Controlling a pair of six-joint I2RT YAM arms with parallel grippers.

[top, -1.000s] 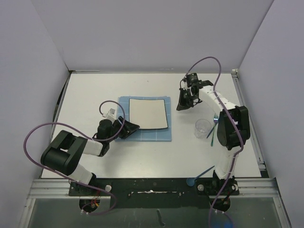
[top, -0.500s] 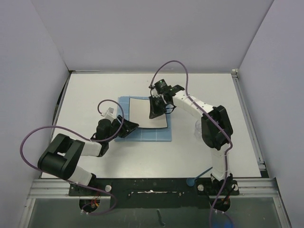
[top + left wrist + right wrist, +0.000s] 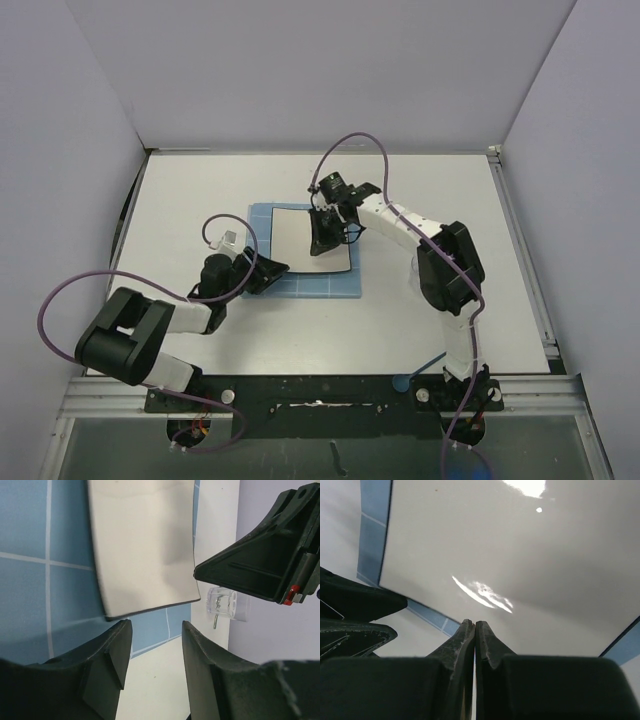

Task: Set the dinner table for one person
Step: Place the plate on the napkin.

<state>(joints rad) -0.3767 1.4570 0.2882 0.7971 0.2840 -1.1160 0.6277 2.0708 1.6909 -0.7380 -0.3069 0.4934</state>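
The white dinner table (image 3: 190, 200) carries a blue grid placemat (image 3: 262, 215) with a square white dark-rimmed plate (image 3: 290, 235) on it. My right gripper (image 3: 322, 240) hangs over the plate's middle, shut with nothing visible between its fingers; in the right wrist view (image 3: 474, 625) its tips point at the plate (image 3: 520, 545). My left gripper (image 3: 272, 270) is open and empty, low at the placemat's near left corner; in the left wrist view (image 3: 156, 625) it faces the plate's near edge (image 3: 142, 545). It shows at the left of the right wrist view (image 3: 355, 615).
A clear plastic cup (image 3: 222, 602) stands on the table to the right of the placemat, mostly hidden behind the right arm in the top view. A blue spoon (image 3: 425, 365) lies near the right arm's base. Purple walls enclose the table on three sides.
My right arm has swung left from the table's far right to above the plate, staying shut. My left gripper has shifted only slightly.
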